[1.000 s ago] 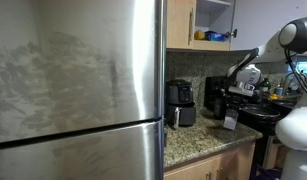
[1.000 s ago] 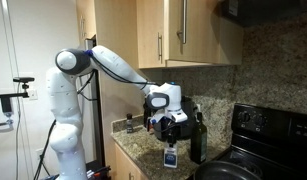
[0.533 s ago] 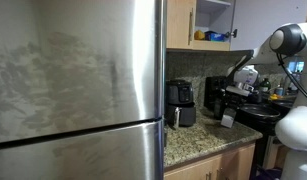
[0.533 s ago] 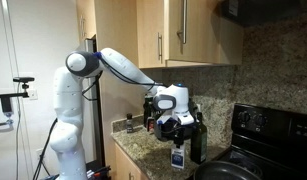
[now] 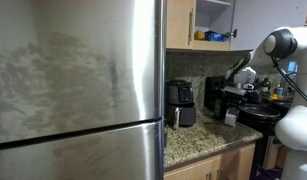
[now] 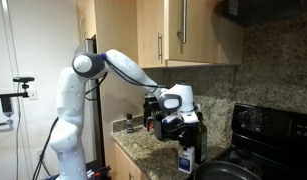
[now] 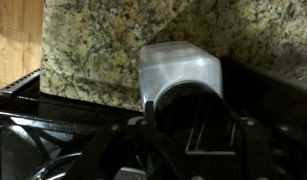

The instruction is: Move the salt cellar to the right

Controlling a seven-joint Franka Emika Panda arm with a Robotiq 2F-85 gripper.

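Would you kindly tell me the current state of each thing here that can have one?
gripper: shut on the salt cellar.
salt cellar: upright, held from above.
fridge door: shut.
upper cabinet: open, shelf showing.
wall cabinet doors: one open, the others shut.

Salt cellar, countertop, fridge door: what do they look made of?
Salt cellar: probably whitish translucent plastic with a matte finish. The body looks milky and the edges are soft and rounded.
Countertop: speckled tan-and-dark stone, granite-like. It could be a laminate imitation.
Fridge door: brushed stainless steel, going by the grey sheen and smudgy reflections.
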